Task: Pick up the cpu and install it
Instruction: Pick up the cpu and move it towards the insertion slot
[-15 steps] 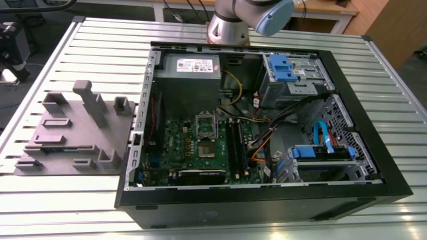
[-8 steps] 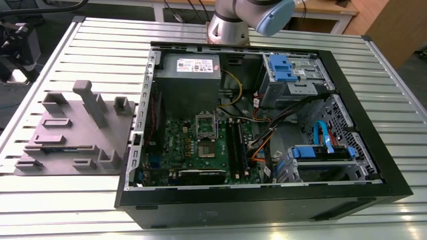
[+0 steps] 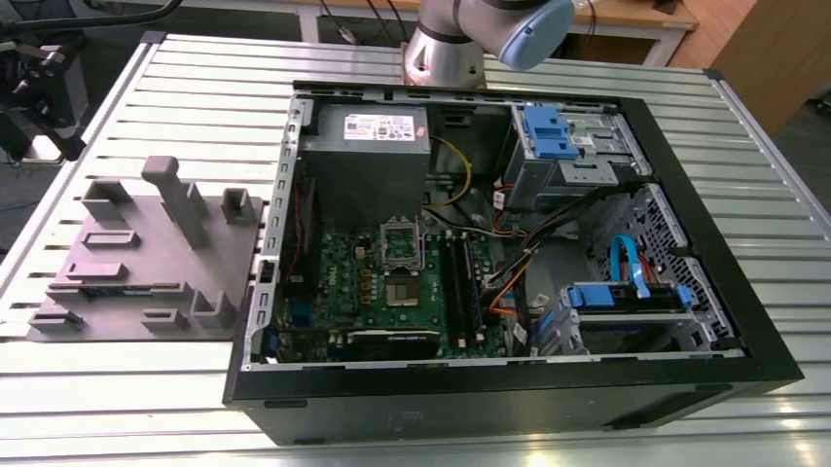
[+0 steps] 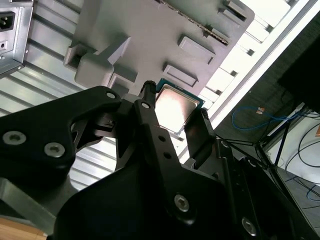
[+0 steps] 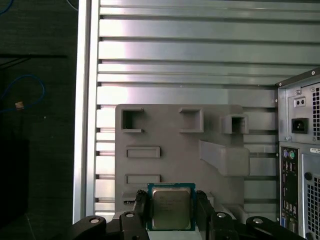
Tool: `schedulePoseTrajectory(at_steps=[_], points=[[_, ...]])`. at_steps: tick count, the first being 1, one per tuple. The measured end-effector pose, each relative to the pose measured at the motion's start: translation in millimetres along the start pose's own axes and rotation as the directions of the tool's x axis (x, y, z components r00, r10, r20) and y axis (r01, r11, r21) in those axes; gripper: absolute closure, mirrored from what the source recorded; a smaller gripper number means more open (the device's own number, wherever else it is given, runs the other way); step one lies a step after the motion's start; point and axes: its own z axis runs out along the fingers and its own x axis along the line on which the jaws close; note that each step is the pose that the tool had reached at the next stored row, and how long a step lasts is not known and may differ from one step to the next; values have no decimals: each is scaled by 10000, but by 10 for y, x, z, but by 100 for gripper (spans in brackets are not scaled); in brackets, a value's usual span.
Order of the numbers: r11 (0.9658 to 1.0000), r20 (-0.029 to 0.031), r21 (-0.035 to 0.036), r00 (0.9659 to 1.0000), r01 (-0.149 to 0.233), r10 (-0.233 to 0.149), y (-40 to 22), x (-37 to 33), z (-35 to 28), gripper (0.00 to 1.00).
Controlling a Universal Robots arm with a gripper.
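Over the grey tray point(image 5: 175, 160), near one edge of the slatted worktop point(image 5: 200, 50), the claw point(image 5: 171, 200) has the cpu point(image 5: 171, 210) pinched by 2 opposite sides, 1 of its fingers point(image 5: 141, 212) on each. Metal top faces the camera in both wrist views, chip sitting flat and square between the pads.

So I'd call this the pick-up half: chip is gripped and looks lifted off the tray, since the tray seems a good way behind it. How far clear of the tray it is, honestly can't tell. The install half isn't done yet.

From the exterior view, the open PC case point(image 3: 520, 409) lies on its side, taking up the middle of the worktop and running toward the edge on the exterior view's right, right beside the tray near the opposite edge. Motherboard point(image 3: 377, 311) is in there with the socket point(image 3: 397, 292) roughly in its middle. My guess is seating the chip calls for keeping it dead level and matched to the socket's orientation, with cables and drive cages crowding nearby.

Hard to make out:
- the chip's underside, hidden completely
- any corner marker or notches
- whether the socket's frame is flipped open, too small to say
- the arm point(image 3: 454, 44), cut off at the frame's top
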Motion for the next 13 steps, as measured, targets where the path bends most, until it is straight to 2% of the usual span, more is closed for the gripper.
schedulePoseTrajectory(at_steps=[13], points=[[10000,-2,1,10000,2,-2,0,-14,-1,52]])
